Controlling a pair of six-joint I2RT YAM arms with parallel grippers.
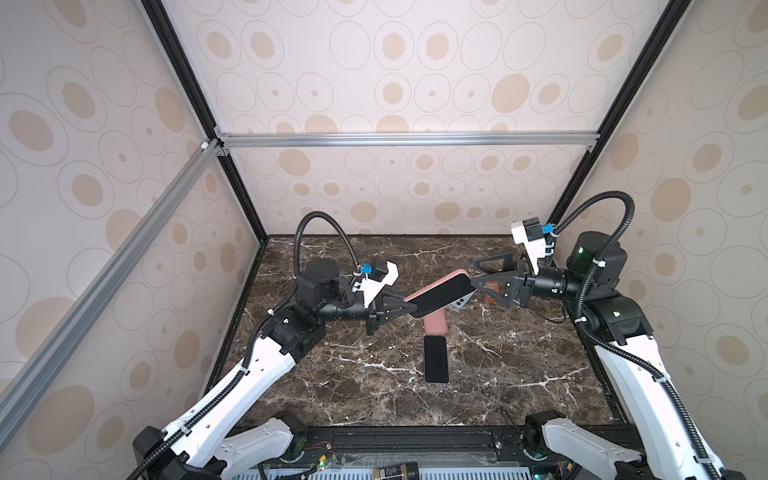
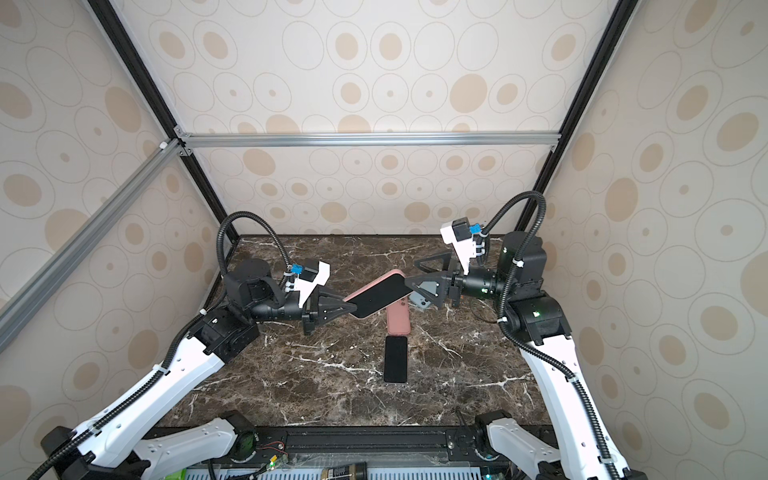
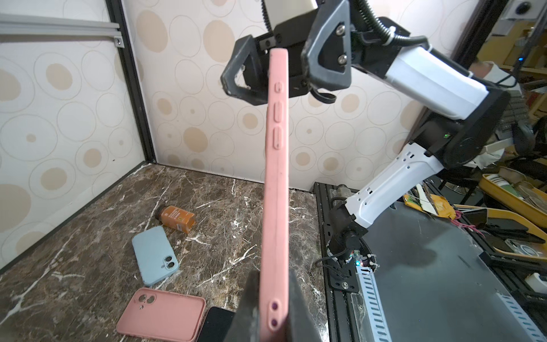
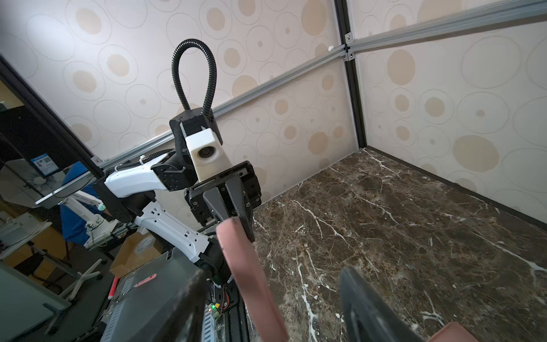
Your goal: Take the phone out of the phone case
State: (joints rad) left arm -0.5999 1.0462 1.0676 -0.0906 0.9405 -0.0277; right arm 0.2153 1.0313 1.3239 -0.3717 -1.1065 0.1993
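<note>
A phone with a dark screen sits in a pink phone case and is held tilted in the air above the table in both top views. My left gripper is shut on the case's lower end; the left wrist view shows its fingers pressed on both faces of the case. My right gripper stands open around the case's upper end. In the right wrist view the case edge runs between my right gripper's fingers, with a gap on each side.
Below the held phone, an empty pink case and a bare black phone lie on the marble table. A phone in a light blue case and an orange bottle lie nearer the right arm. Walls enclose three sides.
</note>
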